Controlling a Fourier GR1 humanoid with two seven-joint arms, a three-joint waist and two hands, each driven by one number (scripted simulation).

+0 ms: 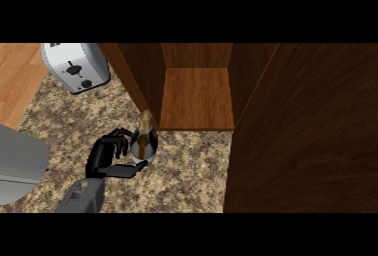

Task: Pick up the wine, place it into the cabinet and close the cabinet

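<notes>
Hand: the left hand (pixel 111 156) comes in from the view's lower edge on a grey forearm, left of centre; fingers and thumb curl round the wine (pixel 145 142), so it holds the bottle.
Right hand: not in the view.
Wine: a bottle in the left hand's grasp, over the speckled counter (pixel 184 175), just in front of the cabinet's (pixel 198 97) left wall. Whether its base touches the counter or hangs above it I cannot tell.
Axis: the bottle's long axis runs nearly upright, neck pointing up and slightly toward the cabinet.
Cabinet: open, its wooden shelf showing between 2 dark side walls; the door (pixel 306 135) stands swung out at the right, filling much of that side.
Key relation: the shelf lies ahead of the bottle and to its right; the neck sits close against the front edge of the left wall, so the bottle looks likely to need a shift rightward before going in.
Step, as I judge it: the pick is done or nearly so; placing and closing are not yet done.
Nearer arm: the left, the only 1 in sight.
Other things: a toaster (pixel 77 67) at upper left, well apart from the bottle; a grey object (pixel 18 162) at the left edge, which I cannot identify.
</notes>
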